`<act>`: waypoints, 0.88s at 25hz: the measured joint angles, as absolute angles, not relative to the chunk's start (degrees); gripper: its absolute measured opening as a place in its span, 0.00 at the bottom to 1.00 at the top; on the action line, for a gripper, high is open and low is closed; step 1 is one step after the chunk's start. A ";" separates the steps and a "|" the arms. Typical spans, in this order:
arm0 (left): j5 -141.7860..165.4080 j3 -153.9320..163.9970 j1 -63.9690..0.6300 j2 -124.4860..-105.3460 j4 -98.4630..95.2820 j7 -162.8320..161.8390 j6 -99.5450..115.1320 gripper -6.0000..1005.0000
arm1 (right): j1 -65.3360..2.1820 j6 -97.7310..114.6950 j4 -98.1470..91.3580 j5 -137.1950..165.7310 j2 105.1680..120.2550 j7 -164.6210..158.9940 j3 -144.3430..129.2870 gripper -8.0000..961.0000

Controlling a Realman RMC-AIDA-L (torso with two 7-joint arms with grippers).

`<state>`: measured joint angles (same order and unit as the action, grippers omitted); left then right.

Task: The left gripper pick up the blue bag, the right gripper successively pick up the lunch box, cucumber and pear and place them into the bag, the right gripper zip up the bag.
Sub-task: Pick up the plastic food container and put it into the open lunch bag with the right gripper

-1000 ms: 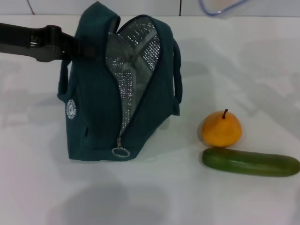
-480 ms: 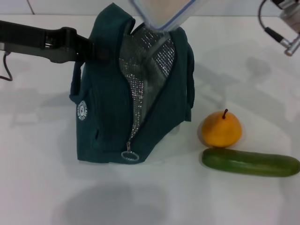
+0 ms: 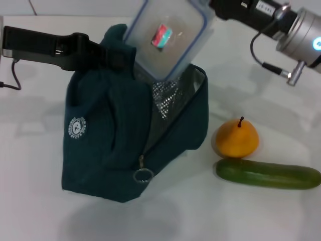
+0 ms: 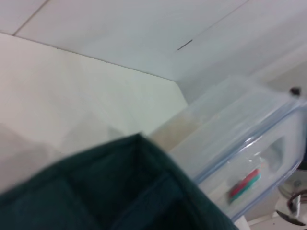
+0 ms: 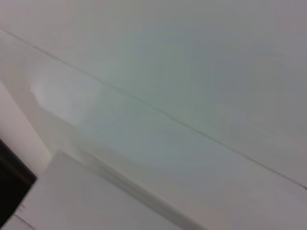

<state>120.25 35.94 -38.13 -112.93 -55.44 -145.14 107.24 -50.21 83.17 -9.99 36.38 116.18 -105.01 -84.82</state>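
Observation:
The blue bag (image 3: 110, 145) stands on the white table, unzipped, with its foil lining (image 3: 170, 93) showing. My left gripper (image 3: 117, 56) reaches in from the left and is shut on the bag's top edge. My right gripper (image 3: 214, 10) comes from the upper right and is shut on the lunch box (image 3: 168, 40). The box is tilted, with its lower end at the bag's open mouth. The pear (image 3: 236, 138) and the cucumber (image 3: 268, 174) lie on the table right of the bag. The left wrist view shows the bag's fabric (image 4: 120, 191) and the lunch box (image 4: 240, 153).
The bag's ring zip pull (image 3: 143, 174) hangs at its lower front and the white logo (image 3: 76, 128) is on its left side. My right arm's silver joint (image 3: 306, 35) and cable hang above the table's right part. The right wrist view shows only pale surfaces.
My right arm has come into view and brought the lunch box down to the bag's mouth. The bag has shifted and sagged, with its opening narrower. Pear and cucumber have not moved.

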 joint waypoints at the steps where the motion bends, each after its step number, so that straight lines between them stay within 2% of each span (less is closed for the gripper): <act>1: 120.24 35.87 -38.16 -112.93 -55.36 -145.13 107.09 0.05 | -49.69 82.71 -10.66 36.36 116.19 -105.01 -85.78 0.14; 7: 120.14 35.76 -38.13 -113.08 -55.24 -145.10 106.50 0.05 | -47.00 78.64 -15.64 31.84 116.19 -104.90 -95.24 0.14; 22: 119.23 36.13 -38.23 -113.57 -53.33 -144.16 106.42 0.05 | -45.56 67.14 -21.51 30.08 116.19 -103.94 -104.39 0.15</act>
<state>119.23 36.13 -38.23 -113.57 -53.33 -144.16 106.42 -45.56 67.14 -21.51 30.08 116.19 -103.94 -104.39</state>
